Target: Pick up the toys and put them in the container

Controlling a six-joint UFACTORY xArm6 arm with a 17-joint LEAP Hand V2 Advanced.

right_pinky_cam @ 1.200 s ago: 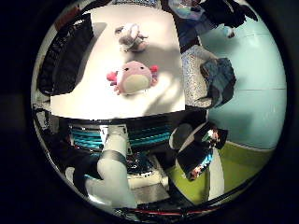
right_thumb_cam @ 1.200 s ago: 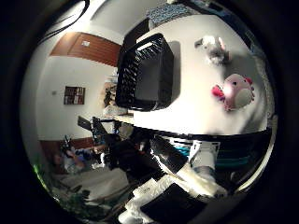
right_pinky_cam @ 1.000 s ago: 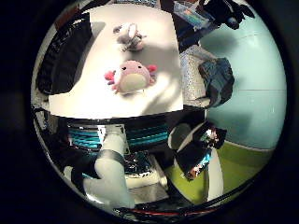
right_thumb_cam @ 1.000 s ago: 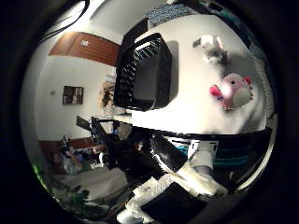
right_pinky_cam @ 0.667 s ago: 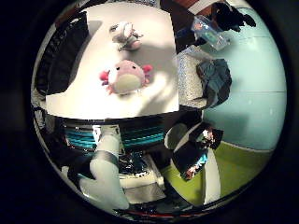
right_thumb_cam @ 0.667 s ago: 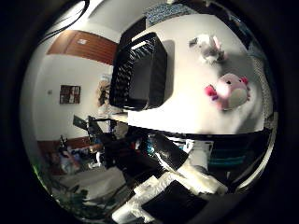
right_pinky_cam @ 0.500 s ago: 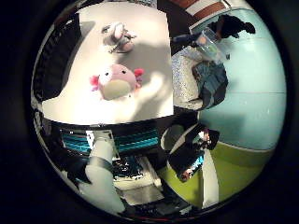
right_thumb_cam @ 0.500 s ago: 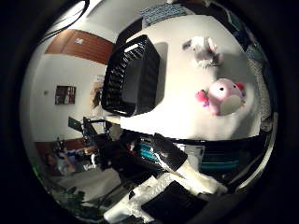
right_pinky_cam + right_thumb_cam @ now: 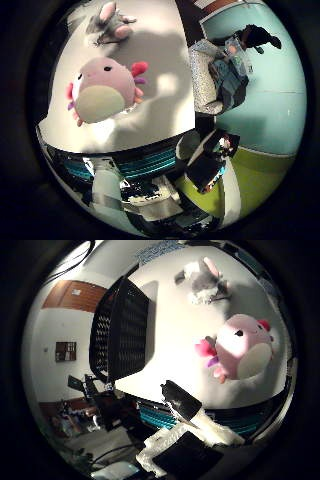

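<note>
A pink axolotl plush (image 9: pixel 245 347) with a cream belly lies on the white table (image 9: pixel 170 335), near the table's front edge. A small grey and white bunny plush (image 9: pixel 202 282) lies farther in on the same table. The black mesh container (image 9: pixel 120 330) stands at the side of the table, apart from both toys. My hand (image 9: pixel 192 432) hangs above the table edge with the pink plush close under the palm. One finger (image 9: pixel 179 399) reaches out fairly straight and touches nothing. The hand holds nothing.
A grey padded chair (image 9: pixel 207 82) with a dark bag (image 9: pixel 232 65) on it stands beside the table over a teal floor. Teal and black gear (image 9: pixel 150 162) sits under the table edge. Room clutter lies beyond the container.
The whole picture has shifted: the palm has come closer to the pink plush, which now looks much larger. Neither toy nor the container has moved on the table.
</note>
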